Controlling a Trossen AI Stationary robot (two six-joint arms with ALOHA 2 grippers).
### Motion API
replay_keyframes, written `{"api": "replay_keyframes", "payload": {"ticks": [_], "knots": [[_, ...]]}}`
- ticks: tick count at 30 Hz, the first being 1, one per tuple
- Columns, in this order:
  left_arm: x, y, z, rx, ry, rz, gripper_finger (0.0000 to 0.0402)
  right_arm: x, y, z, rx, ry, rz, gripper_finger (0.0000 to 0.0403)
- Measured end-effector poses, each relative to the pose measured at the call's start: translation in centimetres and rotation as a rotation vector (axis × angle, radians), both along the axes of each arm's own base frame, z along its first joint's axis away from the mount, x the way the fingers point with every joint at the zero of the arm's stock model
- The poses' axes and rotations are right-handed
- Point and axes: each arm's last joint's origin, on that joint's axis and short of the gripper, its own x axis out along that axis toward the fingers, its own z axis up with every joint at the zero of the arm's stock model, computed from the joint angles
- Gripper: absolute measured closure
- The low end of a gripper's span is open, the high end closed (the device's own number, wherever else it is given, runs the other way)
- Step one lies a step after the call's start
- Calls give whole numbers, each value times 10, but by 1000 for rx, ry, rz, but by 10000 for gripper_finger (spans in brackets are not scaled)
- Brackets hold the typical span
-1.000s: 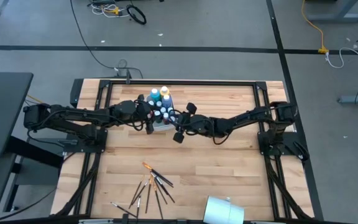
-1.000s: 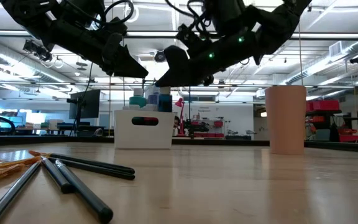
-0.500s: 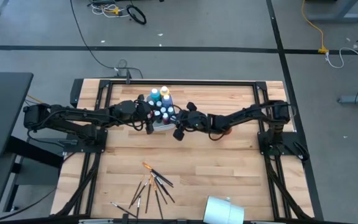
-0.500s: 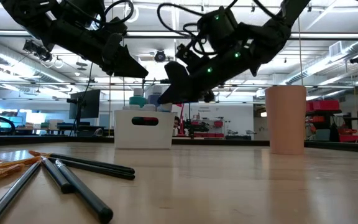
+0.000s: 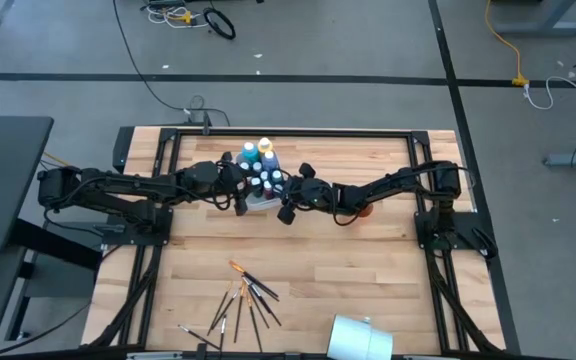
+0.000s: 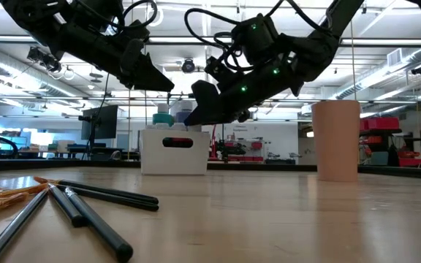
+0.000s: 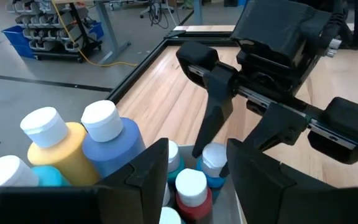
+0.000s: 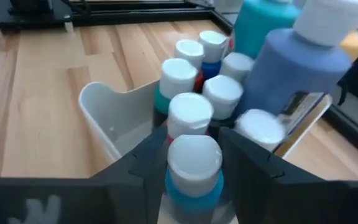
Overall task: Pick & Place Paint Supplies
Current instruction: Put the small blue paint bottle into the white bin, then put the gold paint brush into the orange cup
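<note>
nowhere is any label or writing readable. nearest, the brushes (image 5: pixel 245 300) lie loose on the table (image 5: pixel 368 270). farther back, the right gripper (image 8: pixel 191 163) is part open around a white-capped blue bottle (image 8: pixel 193 169) in the white bin (image 5: pixel 260 203) of paint bottles (image 5: pixel 259 168). the left gripper (image 7: pixel 194 167) hangs over the same bin, jaws parted, grasping nothing. a tan cup (image 6: pixel 336 140) stands apart.

The right pincer (image 5: pixel 288 205) hides part of the white bin (image 5: pixel 258 203) from above. Bottles (image 8: pixel 194 163) blur at close range. Brushes (image 6: pixel 71 208) run off the low view's edge.
</note>
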Motion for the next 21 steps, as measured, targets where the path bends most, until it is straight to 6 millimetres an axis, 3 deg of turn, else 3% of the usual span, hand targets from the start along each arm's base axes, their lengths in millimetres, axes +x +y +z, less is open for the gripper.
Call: {"api": "replay_keyframes", "payload": {"ticks": [10, 21], "knots": [[0, 0, 0, -2, -1, 1, 229, 0, 0, 12, -27, -56, 12, 198], [0, -1, 0, -13, -3, -31, 229, -7, 16, 55, 28, -175, 203, 201]]}}
